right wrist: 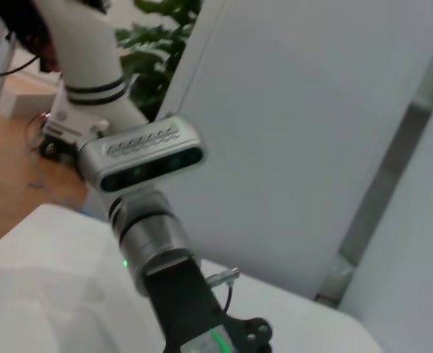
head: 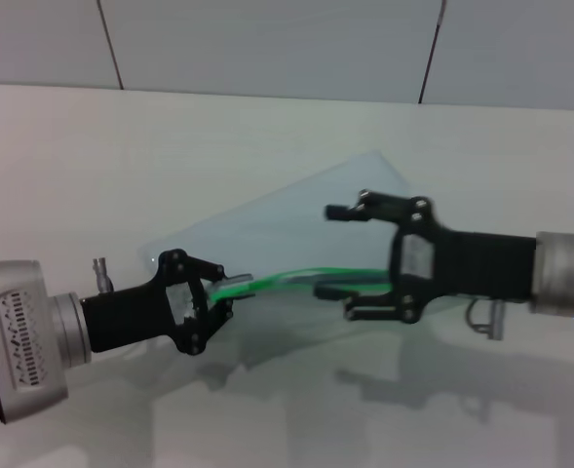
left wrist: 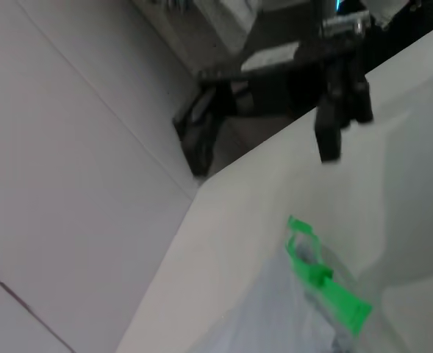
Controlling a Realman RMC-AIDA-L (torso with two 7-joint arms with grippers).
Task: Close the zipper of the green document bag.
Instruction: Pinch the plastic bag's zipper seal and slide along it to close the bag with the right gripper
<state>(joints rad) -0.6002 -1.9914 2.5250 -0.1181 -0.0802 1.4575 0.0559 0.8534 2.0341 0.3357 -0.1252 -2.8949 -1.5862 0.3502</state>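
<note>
The green document bag (head: 296, 219), a translucent pale pouch, is held tilted above the white table. Its zipper (head: 296, 280), a bright green strip, runs along the lower edge between my two grippers. My left gripper (head: 220, 295) is shut on the strip's left end. In the left wrist view that zipper end (left wrist: 325, 282) shows close up, with the pouch (left wrist: 267, 323) below it. My right gripper (head: 327, 252) is open, its lower finger right beside the green strip and its upper finger in front of the pouch's face. The slider tab cannot be made out.
The white table (head: 267, 127) stretches out under the pouch to a panelled wall behind. The right wrist view shows my left arm with its camera housing (right wrist: 144, 157), and a potted plant (right wrist: 154, 37) beyond the table.
</note>
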